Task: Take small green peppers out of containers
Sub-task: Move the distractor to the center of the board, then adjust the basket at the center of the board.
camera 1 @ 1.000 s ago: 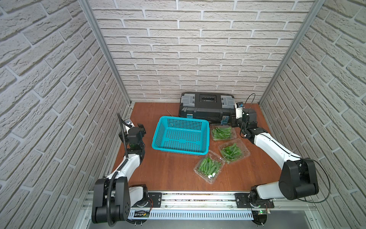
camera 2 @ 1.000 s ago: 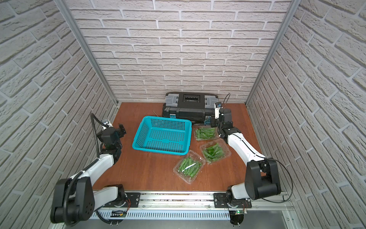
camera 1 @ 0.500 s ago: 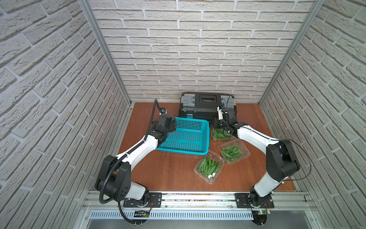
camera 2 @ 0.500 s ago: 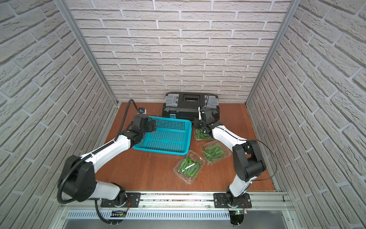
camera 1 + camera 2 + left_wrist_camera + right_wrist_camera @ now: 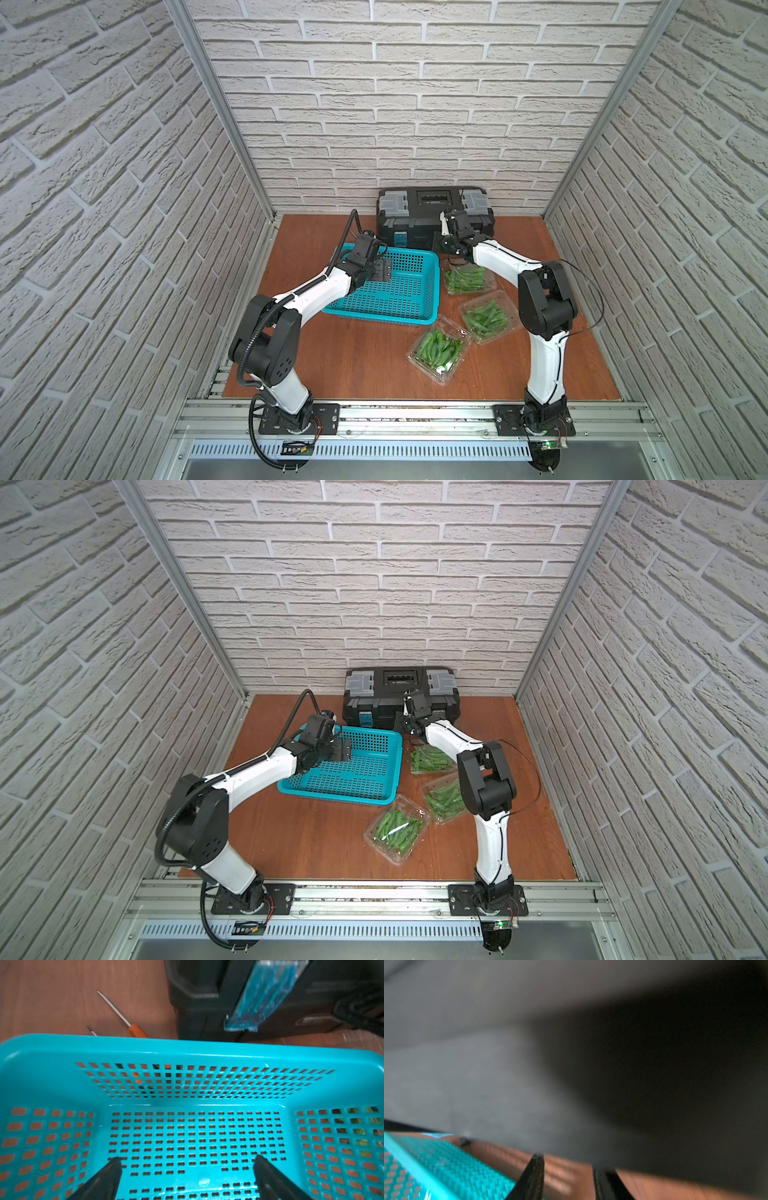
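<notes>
Above the teal basket (image 5: 384,318), the left gripper (image 5: 185,1161) is hovering wide open. The right gripper (image 5: 569,1163) is hanging narrowly parted and empty beside the toolbox (image 5: 415,226). The small green peppers (image 5: 438,349) are all lying inside the containers (image 5: 457,330), so reaching and opening one is probably coming next.

Both top views are evenly lit and sharp. The right wrist view is smeared by heavy blur; the black toolbox (image 5: 193,1001) is softened in the left wrist view.
</notes>
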`<control>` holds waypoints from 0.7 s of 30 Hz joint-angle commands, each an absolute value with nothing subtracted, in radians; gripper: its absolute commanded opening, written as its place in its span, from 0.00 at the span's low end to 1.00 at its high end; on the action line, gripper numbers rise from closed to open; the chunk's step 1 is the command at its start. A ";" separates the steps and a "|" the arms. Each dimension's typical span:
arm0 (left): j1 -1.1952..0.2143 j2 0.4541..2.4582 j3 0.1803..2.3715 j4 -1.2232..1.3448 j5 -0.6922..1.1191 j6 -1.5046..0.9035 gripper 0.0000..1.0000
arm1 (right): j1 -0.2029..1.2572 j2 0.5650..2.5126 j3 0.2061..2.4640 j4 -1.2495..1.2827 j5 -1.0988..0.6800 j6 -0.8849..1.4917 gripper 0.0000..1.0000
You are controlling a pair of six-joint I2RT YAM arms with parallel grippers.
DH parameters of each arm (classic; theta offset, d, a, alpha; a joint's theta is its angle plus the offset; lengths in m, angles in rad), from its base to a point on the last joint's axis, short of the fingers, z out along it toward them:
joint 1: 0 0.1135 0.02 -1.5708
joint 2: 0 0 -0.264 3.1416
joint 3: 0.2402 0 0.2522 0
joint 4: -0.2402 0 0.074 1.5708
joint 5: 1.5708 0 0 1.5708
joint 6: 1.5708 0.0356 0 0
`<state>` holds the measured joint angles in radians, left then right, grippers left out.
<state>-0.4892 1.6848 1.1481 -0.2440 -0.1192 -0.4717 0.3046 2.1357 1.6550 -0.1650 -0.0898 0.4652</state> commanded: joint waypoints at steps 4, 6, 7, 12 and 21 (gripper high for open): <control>-0.456 1.778 1.225 -0.248 -0.028 -0.519 0.98 | 0.297 2.107 1.689 -0.004 -0.165 0.499 0.40; -0.456 1.814 1.256 -0.259 -0.017 -0.513 0.98 | 0.298 2.038 1.611 0.028 -0.160 0.502 0.40; -0.455 1.831 1.271 -0.266 -0.011 -0.514 0.98 | 0.298 2.000 1.570 0.041 -0.156 0.499 0.40; -0.449 1.920 1.350 -0.299 -0.010 -0.546 0.98 | 0.297 1.751 1.360 -0.026 -0.115 0.433 0.41; -0.398 2.015 1.434 -0.369 -0.112 -0.667 0.98 | 0.364 1.414 1.068 -0.313 -0.195 0.262 0.43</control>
<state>-0.4236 1.9926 1.4078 -0.3286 -0.0597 -0.6056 0.3195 1.4609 1.1439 -0.1646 -0.1566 0.3511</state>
